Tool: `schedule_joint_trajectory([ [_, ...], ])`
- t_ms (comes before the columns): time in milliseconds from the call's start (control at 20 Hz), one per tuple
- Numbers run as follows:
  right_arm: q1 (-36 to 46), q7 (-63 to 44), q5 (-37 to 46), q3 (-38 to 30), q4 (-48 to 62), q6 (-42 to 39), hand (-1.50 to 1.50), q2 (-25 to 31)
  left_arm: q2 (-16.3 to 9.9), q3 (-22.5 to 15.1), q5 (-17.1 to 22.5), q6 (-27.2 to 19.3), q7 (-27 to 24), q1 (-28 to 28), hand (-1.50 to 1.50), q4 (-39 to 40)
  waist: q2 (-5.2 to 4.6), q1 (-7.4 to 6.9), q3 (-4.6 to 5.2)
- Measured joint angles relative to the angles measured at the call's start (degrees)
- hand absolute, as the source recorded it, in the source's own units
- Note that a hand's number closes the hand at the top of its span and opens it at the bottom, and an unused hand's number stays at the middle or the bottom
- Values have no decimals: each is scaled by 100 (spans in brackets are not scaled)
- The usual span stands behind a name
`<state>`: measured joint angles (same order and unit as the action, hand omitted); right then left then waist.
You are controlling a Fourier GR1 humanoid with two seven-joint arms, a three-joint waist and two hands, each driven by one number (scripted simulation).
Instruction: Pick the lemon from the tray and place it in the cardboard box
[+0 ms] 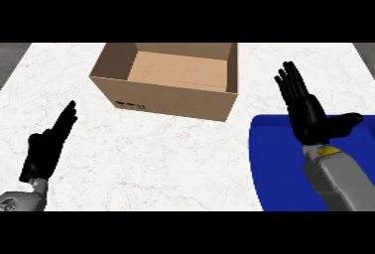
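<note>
A blue tray (275,158) lies at the right front of the white marble counter. Just a small yellow bit of the lemon (330,150) shows on it, peeking out beside my right wrist, which hides the rest. My right hand (307,111) hovers over the tray's far edge, fingers straight and pointing away, thumb out to the right, holding nothing. An open cardboard box (172,82) stands at the back, left of that hand, its inside bare. My left hand (47,144) rests open at the lower left, fingers up.
The white marble counter (161,158) spreads between the box, the tray and my left hand. Dark floor shows past the counter's far corners.
</note>
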<state>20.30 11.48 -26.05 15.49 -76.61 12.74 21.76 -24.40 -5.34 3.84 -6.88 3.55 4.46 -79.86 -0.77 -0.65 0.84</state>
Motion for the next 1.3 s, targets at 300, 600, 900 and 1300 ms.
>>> schedule_joint_trajectory([
  [300,256,148,-706,-159,-504,-1910,-150,580,113,36,-229,-301,-164,-21,0,-102,71,22,-79],
  [600,-101,1082,-11,-540,418,-2514,-150,1487,296,-111,-351,-450,-62,-229,0,-424,74,29,-82],
  [900,-52,2246,350,-870,1479,-3707,-150,1986,430,-167,-499,-538,97,-252,0,-594,56,-2,-93],
  [1300,222,2828,2230,-314,1465,-3773,-150,3409,457,-150,-497,-472,17,-281,0,-563,50,-48,-88],
])
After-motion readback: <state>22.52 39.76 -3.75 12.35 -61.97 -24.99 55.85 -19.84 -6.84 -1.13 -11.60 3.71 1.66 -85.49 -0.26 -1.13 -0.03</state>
